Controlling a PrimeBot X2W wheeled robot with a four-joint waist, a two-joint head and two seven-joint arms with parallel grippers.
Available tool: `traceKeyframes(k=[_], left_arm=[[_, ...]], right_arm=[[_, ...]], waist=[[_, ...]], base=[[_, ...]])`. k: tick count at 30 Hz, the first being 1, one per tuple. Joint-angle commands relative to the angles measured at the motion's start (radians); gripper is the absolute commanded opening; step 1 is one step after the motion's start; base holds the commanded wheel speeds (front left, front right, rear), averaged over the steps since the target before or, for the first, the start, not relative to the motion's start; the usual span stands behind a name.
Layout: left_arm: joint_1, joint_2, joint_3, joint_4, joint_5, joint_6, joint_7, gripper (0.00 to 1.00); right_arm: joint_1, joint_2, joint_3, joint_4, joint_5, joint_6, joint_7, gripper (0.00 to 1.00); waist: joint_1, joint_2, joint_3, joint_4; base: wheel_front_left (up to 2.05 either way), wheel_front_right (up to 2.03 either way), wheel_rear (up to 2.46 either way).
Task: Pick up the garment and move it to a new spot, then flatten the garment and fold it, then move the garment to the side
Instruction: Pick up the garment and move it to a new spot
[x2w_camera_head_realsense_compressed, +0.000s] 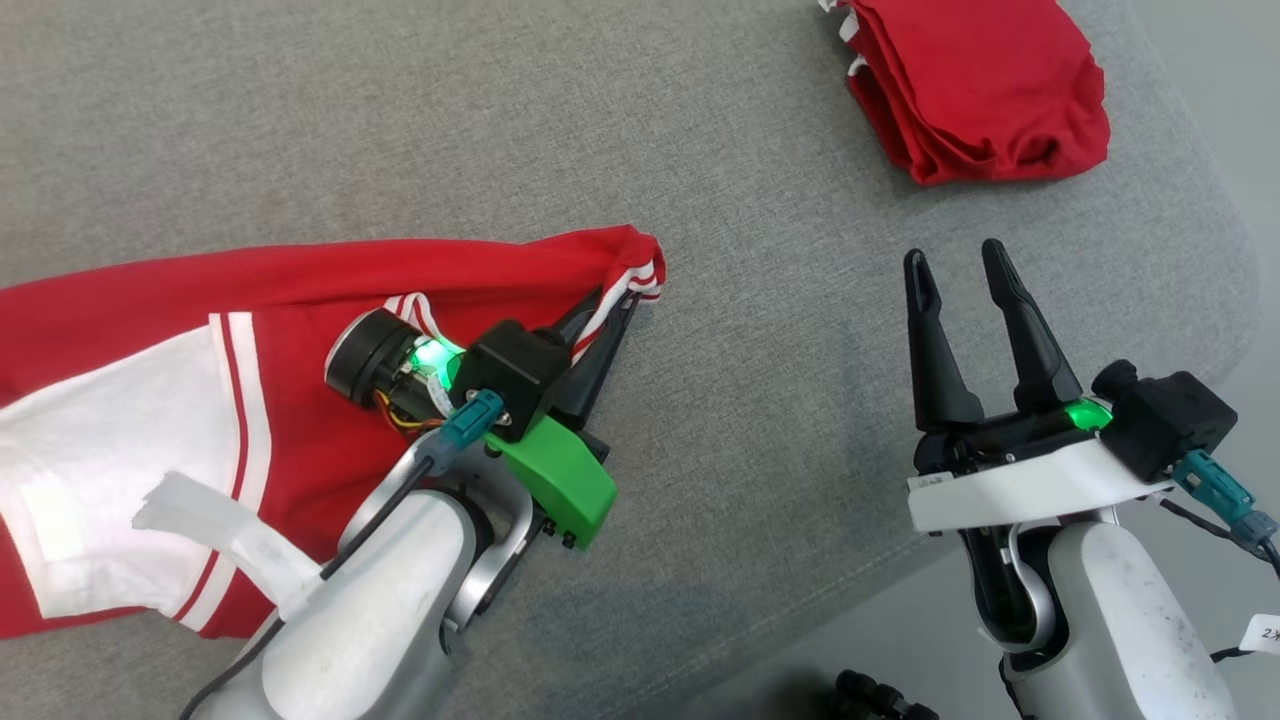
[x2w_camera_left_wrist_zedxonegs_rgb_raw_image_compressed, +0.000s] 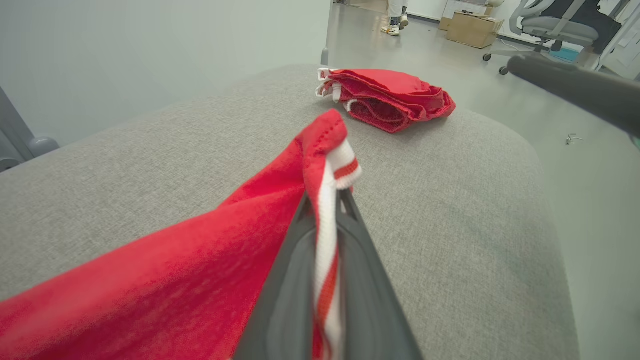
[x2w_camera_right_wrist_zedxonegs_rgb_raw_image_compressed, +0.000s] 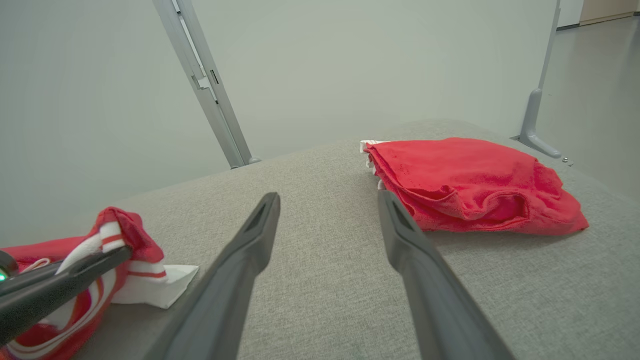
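The garment (x2w_camera_head_realsense_compressed: 150, 350) is red with white panels and striped trim, spread over the left of the grey cushioned surface (x2w_camera_head_realsense_compressed: 400, 130). My left gripper (x2w_camera_head_realsense_compressed: 618, 300) is shut on its striped edge, lifting a red corner (x2w_camera_left_wrist_zedxonegs_rgb_raw_image_compressed: 325, 135) off the surface; white-and-red trim runs down between the fingers (x2w_camera_left_wrist_zedxonegs_rgb_raw_image_compressed: 300, 240). That pinched corner (x2w_camera_right_wrist_zedxonegs_rgb_raw_image_compressed: 117, 225) also appears at the lower left of the right wrist view. To the right my right gripper (x2w_camera_head_realsense_compressed: 955, 258) stands open over bare fabric, its fingers (x2w_camera_right_wrist_zedxonegs_rgb_raw_image_compressed: 250, 245) holding nothing.
A folded red garment (x2w_camera_head_realsense_compressed: 975, 85) lies at the far right corner of the surface (x2w_camera_right_wrist_zedxonegs_rgb_raw_image_compressed: 470, 185). The surface's rounded right edge (x2w_camera_head_realsense_compressed: 1230, 250) drops to the floor. Beyond it stand an office chair (x2w_camera_left_wrist_zedxonegs_rgb_raw_image_compressed: 555, 25), a cardboard box (x2w_camera_left_wrist_zedxonegs_rgb_raw_image_compressed: 472, 27) and a person's feet (x2w_camera_left_wrist_zedxonegs_rgb_raw_image_compressed: 395, 25).
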Motion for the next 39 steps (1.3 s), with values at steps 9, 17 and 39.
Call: traceKeyframes(k=[9,17,39], left_arm=[[0.002,-0.034,-0.006,0.043,-0.045,-0.026,-0.08,1.0],[0.061,-0.026,0.066,0.013,-0.08,0.036,-0.185,1.0],[0.368,0.134,0.426,-0.011,-0.21,0.195,-0.312,1.0]], right_arm=[[-0.03,0.001,-0.048,0.022,-0.019,0.0,-0.007,1.0],[-0.025,0.0,-0.078,0.042,-0.079,0.0,-0.007,1.0],[0.082,-0.074,-0.073,0.037,-0.128,0.0,0.093,1.0]], waist=[[0.0,0.0,0.025,0.03],[0.0,0.0,-0.067,0.155],[0.0,0.0,-0.265,0.349]], base=[[0.0,0.0,0.0],[0.0,0.0,0.0],[0.0,0.0,0.0]])
